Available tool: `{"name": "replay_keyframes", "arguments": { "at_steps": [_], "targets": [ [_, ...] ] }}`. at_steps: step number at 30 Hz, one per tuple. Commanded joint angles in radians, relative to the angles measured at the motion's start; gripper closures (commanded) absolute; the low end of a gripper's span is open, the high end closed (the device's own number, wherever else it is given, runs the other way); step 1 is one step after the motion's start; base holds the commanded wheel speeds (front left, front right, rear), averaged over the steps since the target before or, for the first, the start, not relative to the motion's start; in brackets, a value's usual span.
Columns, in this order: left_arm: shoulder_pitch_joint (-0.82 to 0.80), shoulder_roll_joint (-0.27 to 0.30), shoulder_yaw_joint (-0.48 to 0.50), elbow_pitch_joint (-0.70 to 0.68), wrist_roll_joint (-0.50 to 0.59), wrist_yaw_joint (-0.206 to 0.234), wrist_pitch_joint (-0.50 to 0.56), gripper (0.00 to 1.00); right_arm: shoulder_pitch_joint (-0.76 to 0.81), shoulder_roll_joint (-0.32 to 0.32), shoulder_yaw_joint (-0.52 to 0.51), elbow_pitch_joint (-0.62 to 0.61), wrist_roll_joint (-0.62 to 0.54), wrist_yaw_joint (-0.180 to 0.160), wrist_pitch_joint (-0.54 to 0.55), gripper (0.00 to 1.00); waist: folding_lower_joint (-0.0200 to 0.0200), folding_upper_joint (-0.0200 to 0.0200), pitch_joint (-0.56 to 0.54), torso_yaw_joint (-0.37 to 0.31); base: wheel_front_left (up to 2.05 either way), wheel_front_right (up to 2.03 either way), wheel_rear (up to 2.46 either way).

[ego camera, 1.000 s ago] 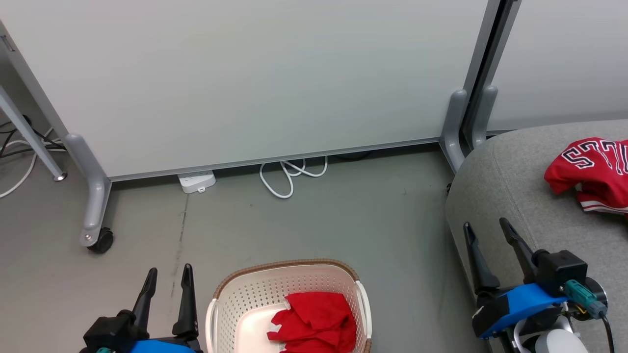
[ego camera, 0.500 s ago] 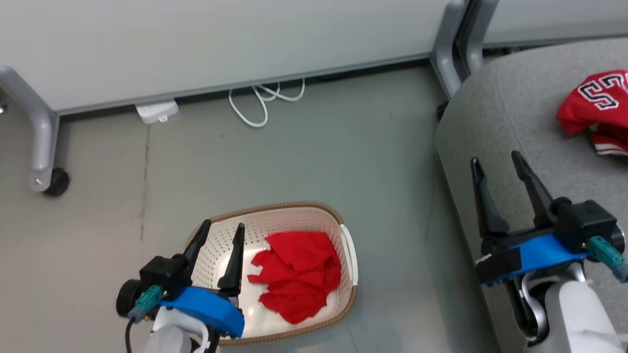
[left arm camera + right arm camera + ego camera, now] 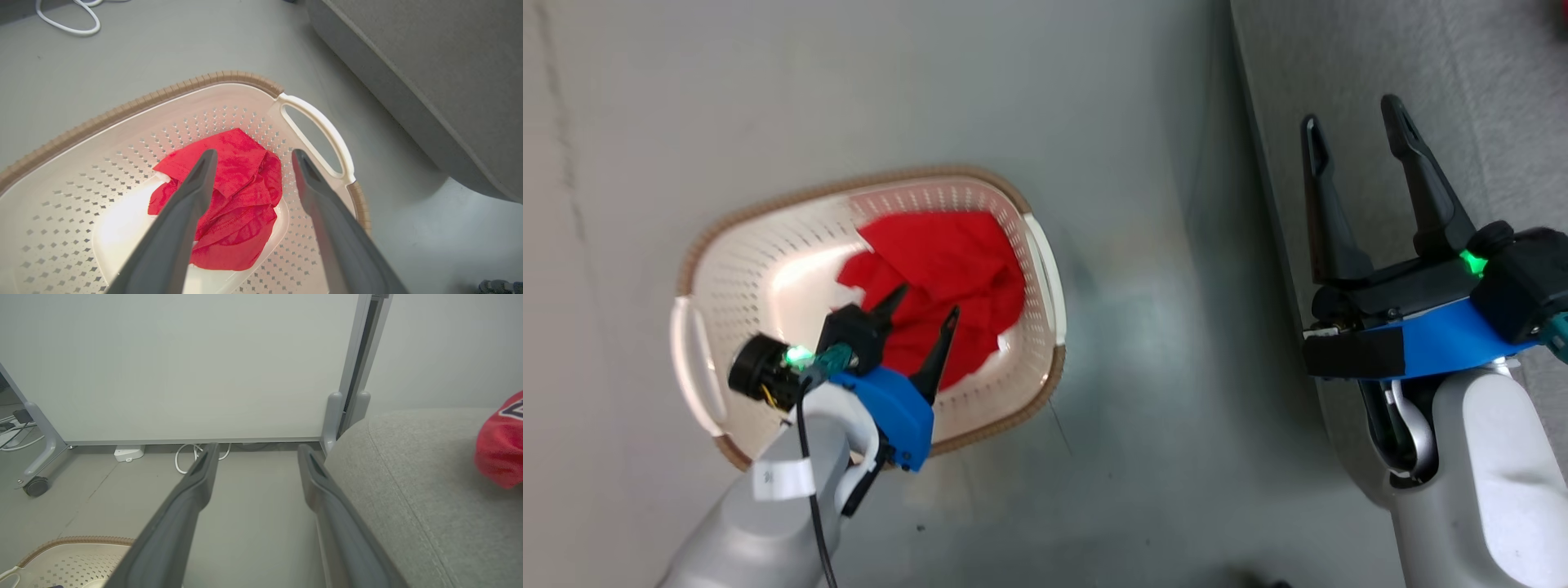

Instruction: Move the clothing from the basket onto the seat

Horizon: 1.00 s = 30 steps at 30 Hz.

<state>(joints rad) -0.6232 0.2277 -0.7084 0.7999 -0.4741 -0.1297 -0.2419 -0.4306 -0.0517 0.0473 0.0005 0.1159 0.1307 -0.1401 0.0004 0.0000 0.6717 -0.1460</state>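
At left, the robot's left gripper [image 3: 928, 300] hangs over the cream perforated basket [image 3: 768, 245] on the grey floor [image 3: 1135, 122], its two dark fingers spread wide and holding nothing. A plain red garment [image 3: 947, 253] lies crumpled in the basket, towards the side nearest the sofa. In the left wrist view the left gripper [image 3: 254, 154] frames that garment [image 3: 237, 204] between its open fingers, above the basket's brown woven-look rim [image 3: 122, 110] and beside a white side handle [image 3: 322, 134]; whether the tips touch the cloth cannot be told. A white cable [image 3: 65, 26] loops on the floor beyond.

At right, the right gripper [image 3: 1352, 114] is also wide open and empty, its fingers lying along the edge of the grey sofa [image 3: 1462, 82], well apart from the basket. The right wrist view looks between the open fingers of the right gripper [image 3: 257, 449] to a pale partition panel [image 3: 184, 367] on castors [image 3: 36, 486], with the basket rim [image 3: 73, 541] at lower left. On the sofa seat [image 3: 408, 477], at the far right, rests the red jersey [image 3: 498, 453], cut off by the frame's edge
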Motion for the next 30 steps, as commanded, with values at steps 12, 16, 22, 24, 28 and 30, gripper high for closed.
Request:
{"name": "replay_keyframes", "arguments": {
  "at_steps": [12, 16, 22, 24, 28, 30],
  "targets": [
    [-0.233, 0.055, -0.299, 0.171, -0.005, -0.001, 0.042, 0.0, -0.039, 0.002, 0.044, -0.036, 0.028, 0.0, -0.036, 0.0, -0.0004, 0.0, 0.256, -0.08, 0.0, 0.0, 0.0],
    [-0.286, 0.064, -0.342, 0.23, -0.005, -0.001, 0.037, 0.0, -0.034, 0.002, 0.054, -0.036, 0.037, 0.0, -0.045, 0.0, -0.0004, 0.0, 0.283, -0.092, 0.0, 0.0, 0.0],
    [-0.336, 0.027, -0.354, 0.343, 0.007, 0.024, 0.054, 0.0, 0.006, 0.002, 0.046, -0.045, 0.041, 0.0, -0.05, 0.0, -0.0004, 0.0, 0.293, -0.098, 0.0, 0.0, 0.0],
    [-0.351, 0.014, -0.355, 0.373, 0.004, 0.026, 0.067, 0.0, 0.018, 0.002, 0.042, -0.054, 0.04, 0.0, -0.048, 0.0, -0.0004, 0.0, 0.298, -0.098, 0.0, 0.0, 0.0],
    [-0.378, -0.006, -0.357, 0.419, 0.001, 0.042, 0.094, 0.0, 0.04, 0.002, 0.041, -0.072, 0.042, 0.0, -0.043, 0.0, -0.0004, 0.0, 0.307, -0.099, 0.0, 0.0, 0.0],
    [-0.388, -0.012, -0.358, 0.437, -0.001, 0.05, 0.116, 0.0, 0.053, 0.002, 0.042, -0.077, 0.046, 0.0, -0.042, 0.0, -0.0004, 0.0, 0.311, -0.099, 0.0, 0.0, 0.0]
  ]
}}
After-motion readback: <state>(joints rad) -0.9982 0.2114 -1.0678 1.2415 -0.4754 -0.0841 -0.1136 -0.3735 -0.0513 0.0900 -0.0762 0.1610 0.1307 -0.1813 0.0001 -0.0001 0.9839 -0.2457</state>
